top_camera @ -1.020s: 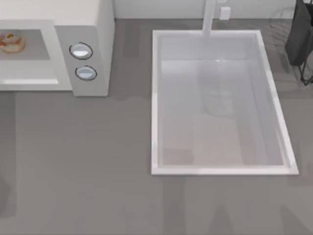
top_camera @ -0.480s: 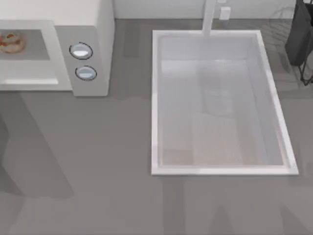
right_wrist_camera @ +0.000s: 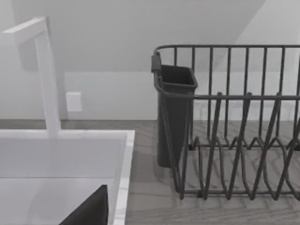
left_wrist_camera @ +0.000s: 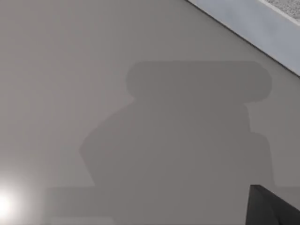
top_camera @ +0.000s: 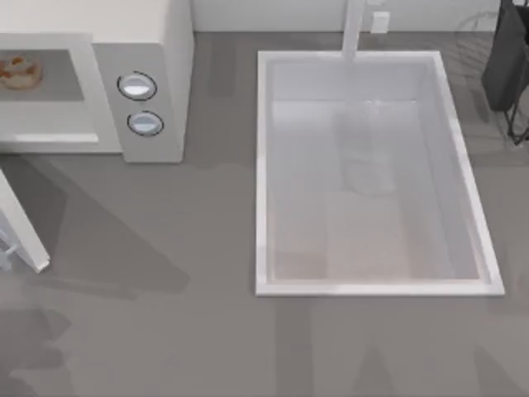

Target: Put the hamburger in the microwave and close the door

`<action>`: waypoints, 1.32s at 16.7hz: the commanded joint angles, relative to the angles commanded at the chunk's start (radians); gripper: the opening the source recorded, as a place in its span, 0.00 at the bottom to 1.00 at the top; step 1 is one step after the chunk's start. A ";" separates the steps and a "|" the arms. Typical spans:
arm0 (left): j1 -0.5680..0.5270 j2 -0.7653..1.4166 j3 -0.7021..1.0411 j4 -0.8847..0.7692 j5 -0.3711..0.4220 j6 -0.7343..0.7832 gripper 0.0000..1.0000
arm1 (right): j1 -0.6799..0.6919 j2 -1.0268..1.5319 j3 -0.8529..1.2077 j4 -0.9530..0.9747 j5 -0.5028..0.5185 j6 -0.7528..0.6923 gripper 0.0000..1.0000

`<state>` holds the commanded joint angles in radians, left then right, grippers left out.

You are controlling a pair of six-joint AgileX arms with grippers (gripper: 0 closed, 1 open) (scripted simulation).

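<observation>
While the hamburger (top_camera: 18,71), a small round tan-and-orange bun with reddish specks, sits inside the microwave (top_camera: 157,33) cavity left of its 2 knobs (top_camera: 137,86), the door (top_camera: 23,233) stands partly swung, its white edge jutting over the bench (top_camera: 165,289) in front of the microwave. Neither end effector's opening can be told.

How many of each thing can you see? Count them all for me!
hamburger: 1
microwave: 1
door: 1
knobs: 2
sink: 1
faucet: 1
dish rack: 1
Total: 8
</observation>
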<state>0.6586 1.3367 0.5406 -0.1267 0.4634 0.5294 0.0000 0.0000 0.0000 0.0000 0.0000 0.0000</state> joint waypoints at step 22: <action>-0.588 -0.282 -0.199 0.049 -0.391 -0.470 0.00 | 0.000 0.000 0.000 0.000 0.000 0.000 1.00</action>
<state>0.0702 1.0546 0.3413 -0.0774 0.0720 0.0594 0.0000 0.0000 0.0000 0.0000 0.0000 0.0000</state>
